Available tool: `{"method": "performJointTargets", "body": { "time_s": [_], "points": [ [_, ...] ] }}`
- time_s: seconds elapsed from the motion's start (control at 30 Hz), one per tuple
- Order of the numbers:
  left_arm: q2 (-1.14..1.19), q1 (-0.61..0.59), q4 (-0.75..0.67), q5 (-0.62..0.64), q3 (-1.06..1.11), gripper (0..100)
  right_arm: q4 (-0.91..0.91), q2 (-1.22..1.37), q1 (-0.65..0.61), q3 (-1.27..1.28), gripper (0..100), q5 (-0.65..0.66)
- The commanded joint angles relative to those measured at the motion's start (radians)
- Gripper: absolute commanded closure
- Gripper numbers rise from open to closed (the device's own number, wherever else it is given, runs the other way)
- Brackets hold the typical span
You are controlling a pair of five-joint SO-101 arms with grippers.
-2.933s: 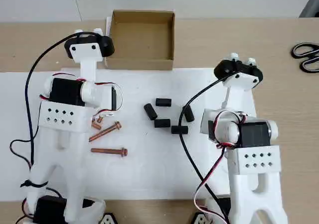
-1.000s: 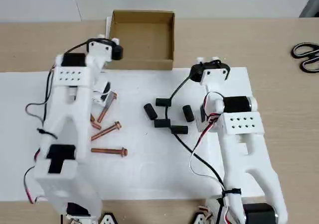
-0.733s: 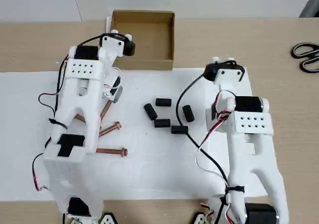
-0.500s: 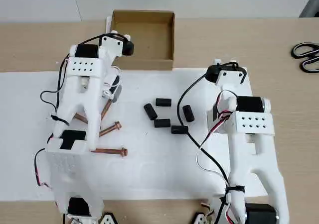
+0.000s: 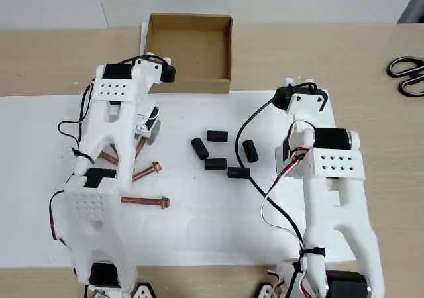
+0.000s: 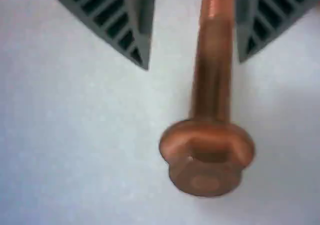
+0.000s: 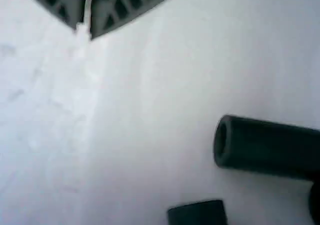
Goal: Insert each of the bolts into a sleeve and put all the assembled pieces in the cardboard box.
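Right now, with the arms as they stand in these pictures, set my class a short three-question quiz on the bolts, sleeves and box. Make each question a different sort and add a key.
1. True or false: the cardboard box already holds an assembled piece.
2. How many black sleeves lie on the white sheet? A three, B five, C seven.
3. Fill in: the left gripper is open, astride the shank of a copper ____.
Key: 1 false. 2 B. 3 bolt.
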Motion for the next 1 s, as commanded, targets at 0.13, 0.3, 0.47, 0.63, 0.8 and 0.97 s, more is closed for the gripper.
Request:
{"method": "performJointTargets", "body": {
  "time_s": [0.13,0.3,0.47,0.63,0.8,0.97],
  "points": [
    [-0.008,0.006,-0.063,-0.008,-0.033,89,0.007,-0.001,0.010,-0.041,99.5,0.011],
    [0.040,0.006,-0.078,-0.021,-0.038,89,0.007,-0.001,0.010,-0.041,99.5,0.011],
    [0.084,0.005,-0.081,-0.021,-0.056,89,0.007,-0.001,0.010,-0.041,99.5,0.011],
    [0.087,0.006,-0.081,-0.021,-0.094,89,0.007,-0.001,0.010,-0.041,99.5,0.011],
    [0.089,0.008,-0.080,-0.023,-0.087,89,0.007,-0.001,0.010,-0.041,99.5,0.011],
    [0.143,0.008,-0.074,-0.023,-0.091,93,0.007,-0.001,0.010,-0.041,99.5,0.011]
  ]
}}
